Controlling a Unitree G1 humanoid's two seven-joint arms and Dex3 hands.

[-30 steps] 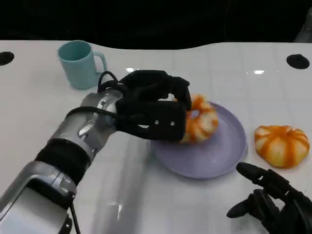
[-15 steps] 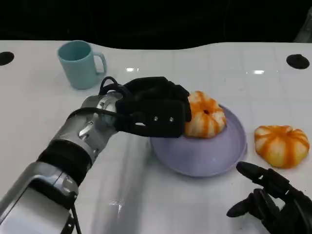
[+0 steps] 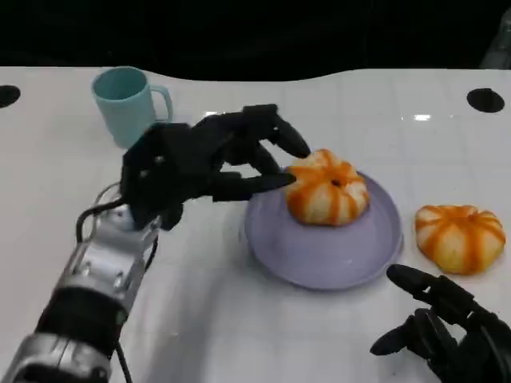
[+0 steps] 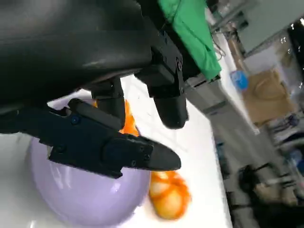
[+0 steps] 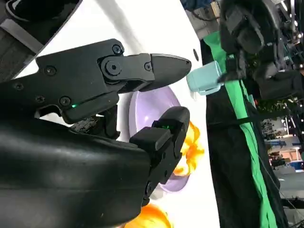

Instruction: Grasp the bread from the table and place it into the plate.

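Now the left hand (image 3: 209,159) has let go and risen a little, fingers partly open, empty; the bread (image 3: 327,188) sits on the far part of the purple plate (image 3: 335,255). Placement looks done. A second bread (image 3: 459,238) lies on the surface, right of the plate; the right hand (image 3: 447,331) rests near, fingers apart, holding nothing.

White table (image 3: 335,335) with a faint grid of lines, glossy, small bright light reflections near its far edge. Two round black holes in the tabletop, one at far right (image 3: 485,100), one cut off at far left (image 3: 6,96). Behind the table edge, all black in the head view. Left wrist view: green cloth (image 4: 190,33) hanging off the table's far side, blurred room past it with a brown cardboard box (image 4: 263,97), a blue object (image 4: 239,80), grey floor. Right wrist view: the same green cloth (image 5: 247,142) running alongside black fabric, cluttered equipment beyond, too blurred to identify.
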